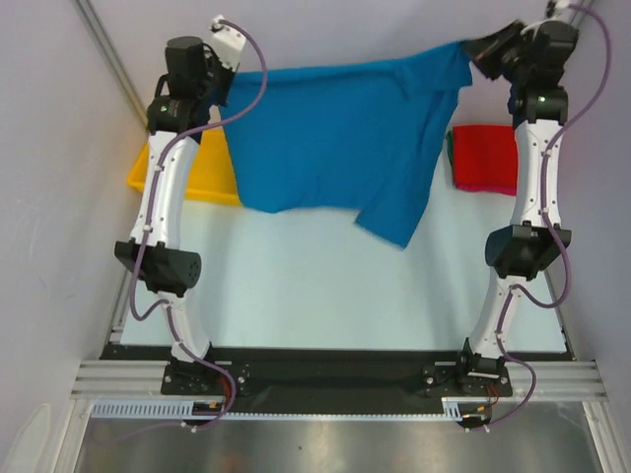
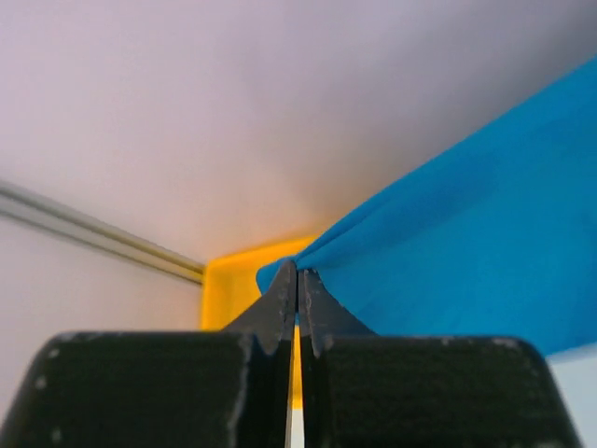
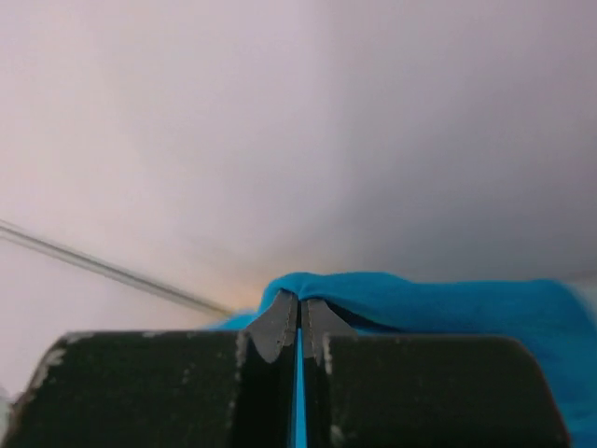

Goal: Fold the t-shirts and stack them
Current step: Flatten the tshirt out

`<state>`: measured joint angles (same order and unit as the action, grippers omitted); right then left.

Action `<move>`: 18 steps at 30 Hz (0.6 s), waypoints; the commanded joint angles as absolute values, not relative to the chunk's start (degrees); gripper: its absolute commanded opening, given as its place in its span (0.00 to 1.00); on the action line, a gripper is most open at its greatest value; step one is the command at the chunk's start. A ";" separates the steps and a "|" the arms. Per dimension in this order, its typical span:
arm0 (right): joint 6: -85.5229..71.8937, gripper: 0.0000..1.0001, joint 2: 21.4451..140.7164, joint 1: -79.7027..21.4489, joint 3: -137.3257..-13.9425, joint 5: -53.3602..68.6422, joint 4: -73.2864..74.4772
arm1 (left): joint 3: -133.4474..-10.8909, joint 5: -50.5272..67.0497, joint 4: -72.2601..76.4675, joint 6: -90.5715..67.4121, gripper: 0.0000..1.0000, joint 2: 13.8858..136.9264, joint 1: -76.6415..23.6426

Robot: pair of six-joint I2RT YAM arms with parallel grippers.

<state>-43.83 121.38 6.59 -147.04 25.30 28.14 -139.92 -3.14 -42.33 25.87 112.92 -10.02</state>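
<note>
The bright blue t-shirt [image 1: 335, 138] hangs spread in the air between both arms at the far side of the table, one corner drooping to the lower right. My left gripper [image 1: 235, 87] is shut on its left top edge; the left wrist view shows the jaws pinched together on blue cloth [image 2: 448, 243]. My right gripper [image 1: 471, 47] is shut on its right top edge; the right wrist view shows blue cloth [image 3: 429, 303] draped over the closed jaws. A folded red t-shirt [image 1: 486, 158] lies at the far right, with a thin green edge under it.
A yellow plastic tray [image 1: 192, 172] sits at the far left, partly behind the left arm and the blue shirt; it also shows in the left wrist view [image 2: 229, 289]. The pale table [image 1: 325, 296] stretches toward the arm bases. Walls stand close on both sides.
</note>
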 commanded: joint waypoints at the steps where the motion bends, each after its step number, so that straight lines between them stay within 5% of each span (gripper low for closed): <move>1: -60.97 0.00 117.08 11.15 -151.64 27.16 4.87 | -144.26 -8.25 -26.71 25.57 0.00 104.49 -8.97; 4: -59.07 0.00 114.53 12.91 -149.51 25.23 2.45 | -149.60 -8.79 -26.90 28.03 0.00 106.18 -9.05; 7: -55.73 0.00 109.98 14.23 -143.64 28.11 6.85 | -138.06 -3.12 -24.09 29.09 0.00 100.93 -9.23; 12: -43.72 0.00 93.90 14.68 -107.38 27.51 11.95 | -118.17 8.60 -29.09 32.85 0.00 93.88 -10.54; 18: -36.13 0.00 68.76 13.63 -64.78 23.91 20.02 | -77.73 14.49 -28.03 41.29 0.00 78.24 -12.30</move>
